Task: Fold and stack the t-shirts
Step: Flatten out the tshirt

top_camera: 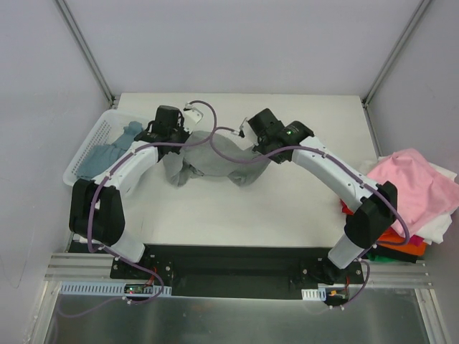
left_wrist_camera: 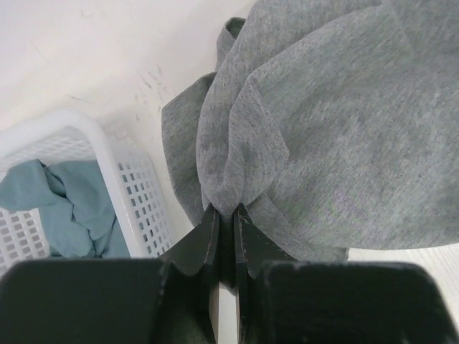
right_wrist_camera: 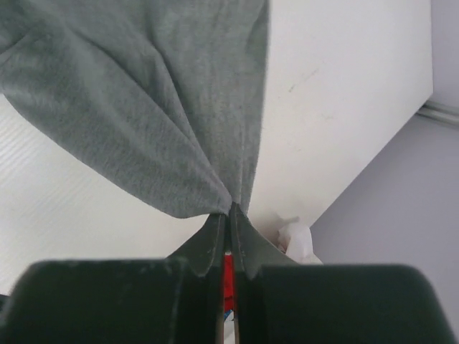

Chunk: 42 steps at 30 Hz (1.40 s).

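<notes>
1. The grey t-shirt [top_camera: 215, 159] hung bunched between your two arms over the middle of the table [top_camera: 287, 208]. Its lower folds sagged onto the surface, and it was crumpled rather than spread.
2. Your left gripper [left_wrist_camera: 226, 211] was clenched on a gathered edge of that grey cloth, on the side nearer the basket. The jaws stood nearly together with fabric pinched between them.
3. Your right gripper [right_wrist_camera: 231, 209] was clamped just as tightly on the shirt's opposite edge, toward the back right of the table.
4. By my reading you were at the spreading step: the shirt was taken up at two points, not yet laid flat, and no fold had been made.
5. The next move called for drawing the two grips apart until the slack was gone, then lowering the shirt flat onto the bare table in front of you. I could not tell whether you held matching corners, so check that first.
6. Further out, a blue-teal t-shirt [top_camera: 107, 154] lay in the white basket [top_camera: 84, 154] at the left. The pink t-shirt [top_camera: 412, 179] topped a loose heap of white, orange and red ones beside the table's right edge, none yet folded.
</notes>
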Tool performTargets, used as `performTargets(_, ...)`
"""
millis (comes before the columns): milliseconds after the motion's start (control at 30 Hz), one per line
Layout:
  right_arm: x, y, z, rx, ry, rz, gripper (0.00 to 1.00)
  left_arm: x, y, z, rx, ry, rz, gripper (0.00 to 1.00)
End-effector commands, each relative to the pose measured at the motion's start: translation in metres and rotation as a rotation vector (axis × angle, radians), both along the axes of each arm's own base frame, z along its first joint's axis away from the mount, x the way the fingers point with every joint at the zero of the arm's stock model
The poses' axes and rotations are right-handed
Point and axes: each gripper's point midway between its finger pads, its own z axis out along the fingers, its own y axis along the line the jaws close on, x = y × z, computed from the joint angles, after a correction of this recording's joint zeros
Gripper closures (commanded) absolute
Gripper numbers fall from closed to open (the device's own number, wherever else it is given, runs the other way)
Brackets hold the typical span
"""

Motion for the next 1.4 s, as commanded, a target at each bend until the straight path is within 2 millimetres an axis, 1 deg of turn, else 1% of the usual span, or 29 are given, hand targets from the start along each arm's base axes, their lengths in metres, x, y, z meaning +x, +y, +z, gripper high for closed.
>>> performTargets(0,0.019,-0.047,0.042,-0.025,-0.109,-0.135,0.99,0.001,0.013,0.019,0.039,-0.068,0.041,1.0)
performTargets(33,0.024,-0.053,0.052,-0.02,-0.138,-0.159,0.99,0.002,0.014,0.021,0.043,-0.073,0.047,1.0)
performTargets(133,0.037,-0.078,0.066,-0.031,-0.169,-0.22,0.99,0.002,0.015,0.023,0.046,-0.081,0.053,1.0)
performTargets(167,0.041,-0.084,0.075,-0.024,-0.193,-0.237,0.99,0.003,0.016,0.025,0.047,-0.086,0.056,1.0)
performTargets(200,0.046,-0.095,0.08,-0.028,-0.205,-0.263,0.99,0.004,0.016,0.027,0.048,-0.091,0.057,1.0)
performTargets(233,0.048,-0.101,0.085,-0.029,-0.215,-0.276,0.99,0.005,0.016,0.03,0.047,-0.095,0.06,1.0)
performTargets(267,0.051,-0.105,0.093,-0.018,-0.234,-0.291,0.99,0.007,0.017,0.035,0.048,-0.11,0.064,1.0)
performTargets(300,0.054,-0.114,0.097,-0.026,-0.244,-0.308,0.99,0.008,0.017,0.039,0.047,-0.118,0.069,1.0)
performTargets(333,0.056,-0.119,0.102,-0.032,-0.256,-0.32,0.99,0.011,0.016,0.046,0.039,-0.133,0.074,1.0)
performTargets(500,0.067,-0.139,0.121,-0.028,-0.307,-0.368,0.99,0.021,0.014,0.067,0.016,-0.178,0.089,1.0)
performTargets(533,0.07,-0.143,0.123,-0.036,-0.311,-0.373,0.99,0.023,0.014,0.069,0.017,-0.181,0.094,1.0)
performTargets(567,0.074,-0.145,0.123,-0.039,-0.312,-0.379,0.99,0.028,0.013,0.076,0.013,-0.197,0.099,1.0)
performTargets(600,0.077,-0.151,0.131,-0.035,-0.332,-0.398,0.99,0.031,0.015,0.077,0.021,-0.199,0.11,0.99)
performTargets(633,0.083,-0.153,0.13,-0.047,-0.33,-0.403,1.0,0.036,0.015,0.085,0.021,-0.219,0.119,0.98)
performTargets(667,0.086,-0.159,0.133,-0.045,-0.337,-0.418,0.99,0.039,0.016,0.088,0.023,-0.226,0.126,0.98)
performTargets(700,0.088,-0.16,0.134,-0.042,-0.341,-0.419,0.99,0.042,0.015,0.089,0.018,-0.227,0.136,0.98)
performTargets(733,0.092,-0.162,0.139,-0.038,-0.354,-0.428,0.99,0.044,0.014,0.096,0.01,-0.239,0.137,0.96)
performTargets(800,0.096,-0.169,0.144,-0.029,-0.368,-0.444,0.99,0.045,0.012,0.101,-0.004,-0.247,0.135,0.91)
performTargets(833,0.099,-0.17,0.146,-0.026,-0.376,-0.448,0.99,0.045,0.011,0.105,-0.014,-0.254,0.135,0.82)
performTargets(900,0.103,-0.179,0.15,-0.037,-0.391,-0.466,0.99,0.045,0.011,0.108,-0.017,-0.261,0.135,0.8)
performTargets(933,0.106,-0.181,0.149,-0.041,-0.388,-0.471,0.99,0.045,0.01,0.109,-0.019,-0.263,0.134,0.8)
performTargets(1000,0.107,-0.187,0.153,-0.042,-0.398,-0.481,0.99,0.045,0.01,0.113,-0.021,-0.271,0.134,0.8)
performTargets(1067,0.108,-0.191,0.157,-0.032,-0.41,-0.49,0.99,0.043,0.009,0.112,-0.025,-0.266,0.129,0.78)
performTargets(1100,0.107,-0.189,0.157,-0.022,-0.409,-0.482,0.99,0.042,0.009,0.113,-0.027,-0.27,0.125,0.78)
performTargets(1167,0.105,-0.19,0.157,-0.017,-0.406,-0.485,0.99,0.038,0.007,0.105,-0.029,-0.251,0.114,0.78)
performTargets(1200,0.102,-0.188,0.158,0.006,-0.406,-0.477,0.99,0.034,0.005,0.1,-0.027,-0.24,0.109,0.78)
performTargets(1267,0.099,-0.183,0.152,0.03,-0.384,-0.463,0.99,0.031,0.003,0.091,-0.026,-0.22,0.098,0.79)
performTargets(1300,0.097,-0.178,0.144,0.048,-0.36,-0.449,0.99,0.03,0.001,0.086,-0.025,-0.209,0.091,0.79)
performTargets(1367,0.092,-0.175,0.136,0.061,-0.331,-0.434,0.99,0.03,-0.006,0.073,-0.026,-0.179,0.078,0.8)
